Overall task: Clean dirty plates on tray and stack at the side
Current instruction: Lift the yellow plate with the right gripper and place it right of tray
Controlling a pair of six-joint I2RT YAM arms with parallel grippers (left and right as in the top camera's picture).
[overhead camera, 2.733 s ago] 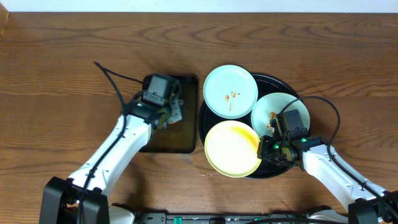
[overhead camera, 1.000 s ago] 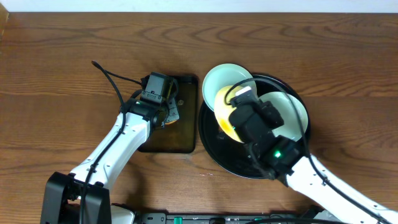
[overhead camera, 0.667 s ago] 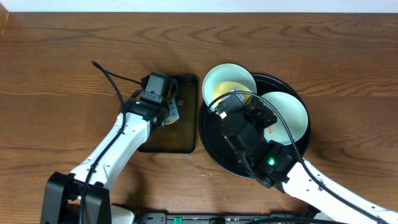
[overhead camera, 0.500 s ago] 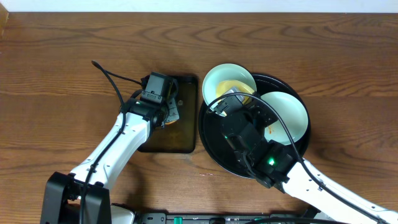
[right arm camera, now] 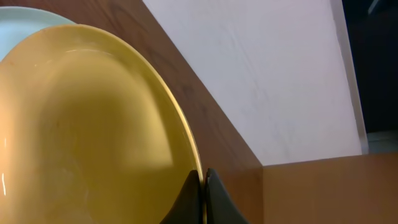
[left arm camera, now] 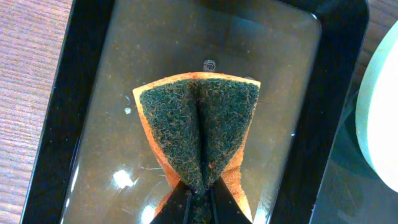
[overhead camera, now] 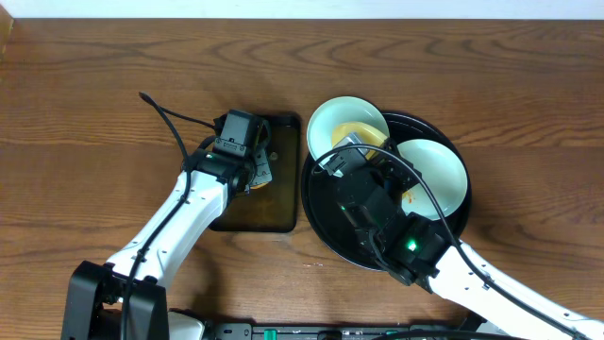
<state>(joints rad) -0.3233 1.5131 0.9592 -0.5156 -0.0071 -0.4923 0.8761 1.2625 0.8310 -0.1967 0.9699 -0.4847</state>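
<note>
Tabletop (overhead camera: 94, 94): right gripper (right arm camera: 200, 177) tight on yellow plate (right arm camera: 81, 124)

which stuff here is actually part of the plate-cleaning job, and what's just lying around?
Job: yellow plate, pinched by right gripper; upper mint plate; right mint plate; round black tray; sponge, pinched by left gripper; rectangular tray below it.
Lying about: nothing.

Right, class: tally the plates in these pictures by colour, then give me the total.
Pale mint-blue plates: 2
Pale yellow plate: 1
Total: 3 plates
</note>
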